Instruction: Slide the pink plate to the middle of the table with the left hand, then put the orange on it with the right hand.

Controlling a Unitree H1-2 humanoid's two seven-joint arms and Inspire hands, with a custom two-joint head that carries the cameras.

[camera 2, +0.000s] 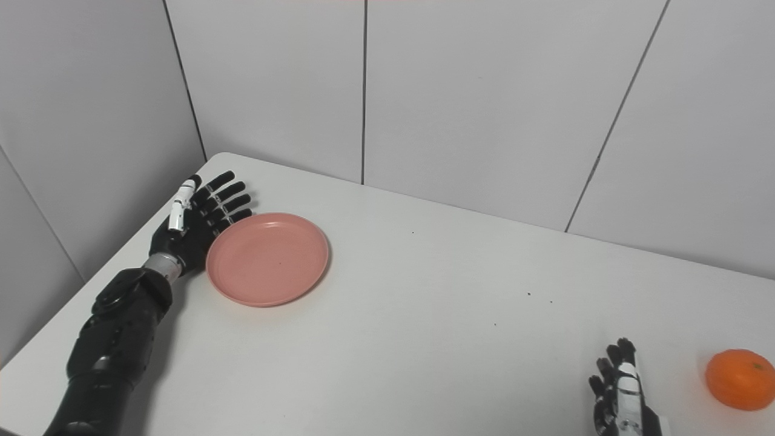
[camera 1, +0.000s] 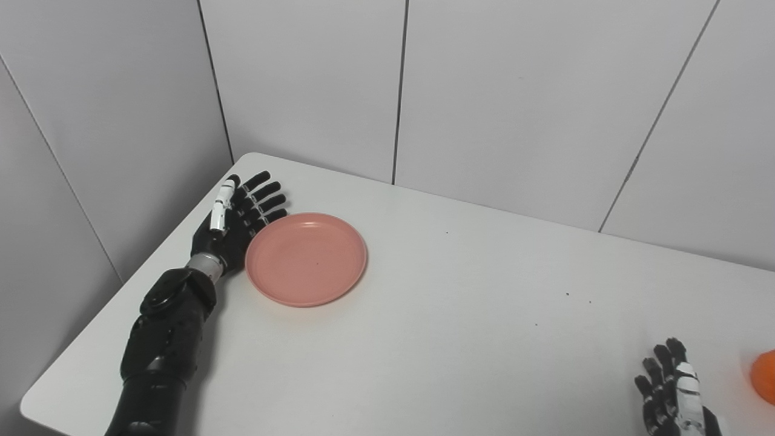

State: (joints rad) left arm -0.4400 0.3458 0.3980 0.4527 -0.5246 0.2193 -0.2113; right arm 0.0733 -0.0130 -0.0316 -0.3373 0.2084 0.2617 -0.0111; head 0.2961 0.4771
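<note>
Pink plate [camera 1: 306, 259]: it is being seen lying flat on the bench, near the far left corner and well apart from the middle; nothing is lying on it.
Plate handling: it is being judged as light, stiff and shallow, probably plastic, with a smooth underside that is likely to glide easily; a steady sideways push low on the raised left rim is being judged better than any pinch, since a light plate can spin or skate off line when pushed off centre.
Left robot hand [camera 1: 233, 218]: it is being held edge-on just beside the plate's left rim, fingers straight and apart, nothing gripped; whether the palm is actually touching the rim cannot be told.
Orange [camera 2: 740, 379]: it is being seen resting on the bench at the near right, partly cut off in the left eye view.
Orange handling: it is being judged as firm, round and liable to roll; a wrap of fingers and thumb around its widest part is being favoured.
Right robot hand [camera 2: 619, 390]: it is being held near the orange but apart from it, fingers up and spread, empty.
Bench [camera 1: 472, 315]: a white, smooth top with a few dark specks is being shown.
Room: grey panelled walls are closing in the left and far sides.
</note>
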